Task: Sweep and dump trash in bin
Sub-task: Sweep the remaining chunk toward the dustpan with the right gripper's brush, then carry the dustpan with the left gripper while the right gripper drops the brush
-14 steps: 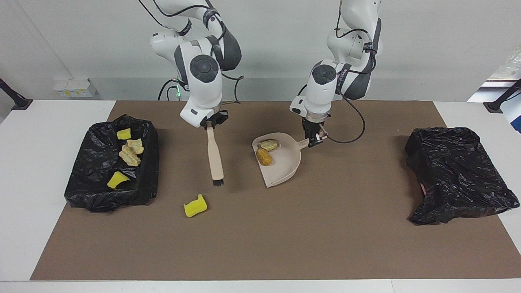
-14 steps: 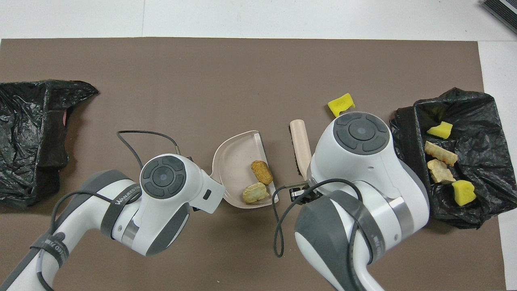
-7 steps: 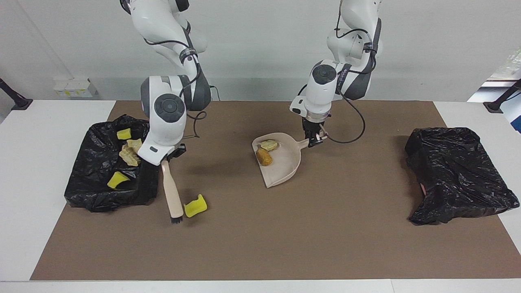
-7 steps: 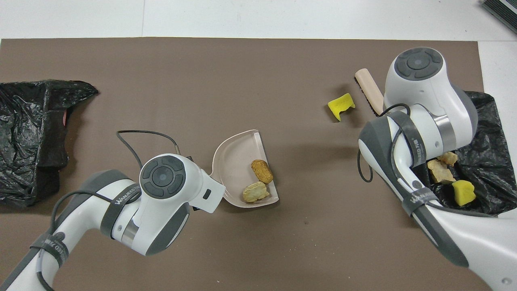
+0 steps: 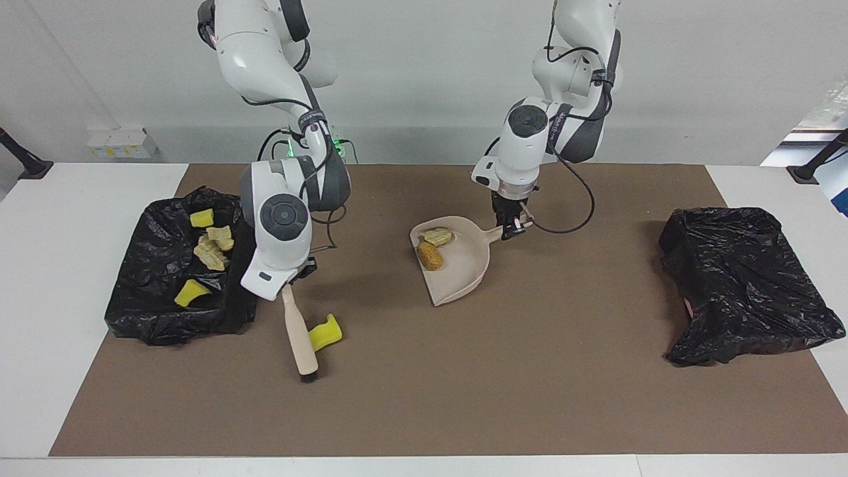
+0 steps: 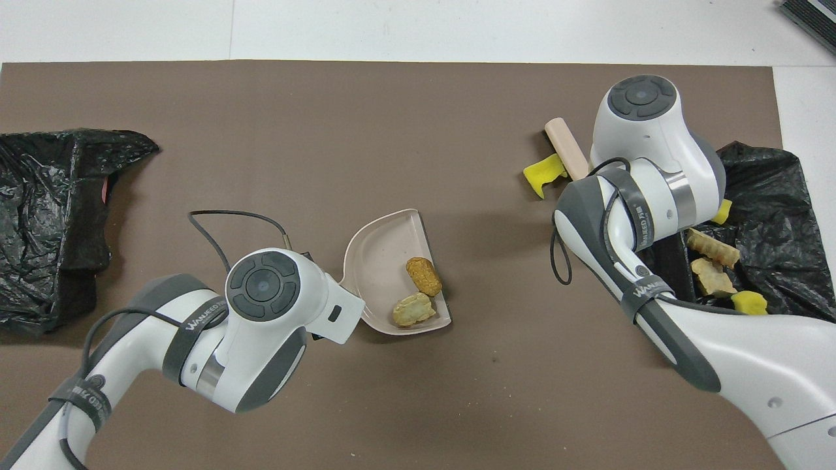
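The right end effector (image 5: 299,273) pinches the beige wooden-handled brush (image 5: 299,334), whose handle touches a bright yellow sponge chunk (image 5: 325,332) on the brown counter mat (image 5: 530,371). The left end effector (image 5: 511,228) pinches the beige plastic dustpan (image 5: 460,271), which holds two lumps. Other trash lies in the black-bagged bin (image 5: 159,311).
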`<act>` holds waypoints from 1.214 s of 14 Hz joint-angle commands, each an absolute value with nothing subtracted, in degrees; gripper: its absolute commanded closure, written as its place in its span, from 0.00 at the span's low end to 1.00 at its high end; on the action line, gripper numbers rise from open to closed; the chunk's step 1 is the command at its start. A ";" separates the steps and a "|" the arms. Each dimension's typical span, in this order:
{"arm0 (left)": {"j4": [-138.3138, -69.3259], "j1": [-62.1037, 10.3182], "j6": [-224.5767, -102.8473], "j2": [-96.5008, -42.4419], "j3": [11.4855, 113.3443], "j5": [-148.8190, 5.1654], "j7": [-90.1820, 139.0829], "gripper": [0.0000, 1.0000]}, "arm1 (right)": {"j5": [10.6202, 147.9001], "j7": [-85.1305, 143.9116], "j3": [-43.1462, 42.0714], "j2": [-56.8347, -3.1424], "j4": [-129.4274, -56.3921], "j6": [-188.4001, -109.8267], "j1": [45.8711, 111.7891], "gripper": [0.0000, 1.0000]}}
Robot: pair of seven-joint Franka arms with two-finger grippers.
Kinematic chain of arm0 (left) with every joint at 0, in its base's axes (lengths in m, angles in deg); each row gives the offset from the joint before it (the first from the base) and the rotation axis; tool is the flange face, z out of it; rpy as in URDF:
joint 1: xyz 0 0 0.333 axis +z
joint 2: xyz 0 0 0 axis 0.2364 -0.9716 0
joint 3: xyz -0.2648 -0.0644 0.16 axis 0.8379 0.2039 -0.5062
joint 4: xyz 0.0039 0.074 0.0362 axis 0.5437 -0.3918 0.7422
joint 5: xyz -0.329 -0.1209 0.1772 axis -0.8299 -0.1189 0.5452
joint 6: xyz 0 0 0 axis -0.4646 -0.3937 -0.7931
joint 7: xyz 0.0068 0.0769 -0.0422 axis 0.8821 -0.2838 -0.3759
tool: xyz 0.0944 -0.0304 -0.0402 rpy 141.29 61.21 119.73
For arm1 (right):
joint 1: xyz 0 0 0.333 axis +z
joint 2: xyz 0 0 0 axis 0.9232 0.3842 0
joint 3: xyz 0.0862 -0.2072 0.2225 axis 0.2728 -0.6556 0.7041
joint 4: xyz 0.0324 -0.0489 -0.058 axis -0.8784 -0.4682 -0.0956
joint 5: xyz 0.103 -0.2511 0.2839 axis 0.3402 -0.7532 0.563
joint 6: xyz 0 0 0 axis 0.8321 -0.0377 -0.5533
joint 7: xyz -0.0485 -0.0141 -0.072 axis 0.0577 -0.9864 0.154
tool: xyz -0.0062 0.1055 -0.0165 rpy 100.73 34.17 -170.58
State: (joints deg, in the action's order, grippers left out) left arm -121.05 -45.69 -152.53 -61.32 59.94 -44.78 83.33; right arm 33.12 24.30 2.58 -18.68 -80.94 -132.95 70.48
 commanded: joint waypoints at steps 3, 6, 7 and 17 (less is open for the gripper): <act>-122.41 -45.76 -153.13 -60.47 59.56 -45.55 81.73 1.00 | 44.70 25.00 6.49 -23.96 -89.69 -133.03 74.95 1.00; -122.76 -46.10 -153.90 -61.51 59.56 -45.55 81.12 1.00 | 48.03 24.91 7.20 -27.39 -95.49 -134.34 81.10 1.00; -122.68 -45.85 -154.09 -62.22 59.56 -45.55 80.94 1.00 | 51.36 24.30 7.20 -28.44 -96.11 -133.74 82.94 1.00; -119.53 -37.96 -155.68 -65.11 59.74 -46.68 91.98 1.00 | 54.21 3.48 7.20 -41.27 -98.29 -119.48 86.21 1.00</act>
State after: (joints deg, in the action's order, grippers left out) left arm -121.18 -41.53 -155.14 -63.23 59.59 -45.38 86.49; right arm 52.55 7.87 7.10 -38.15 -92.96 -118.07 86.08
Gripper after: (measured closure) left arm 0.674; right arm 0.740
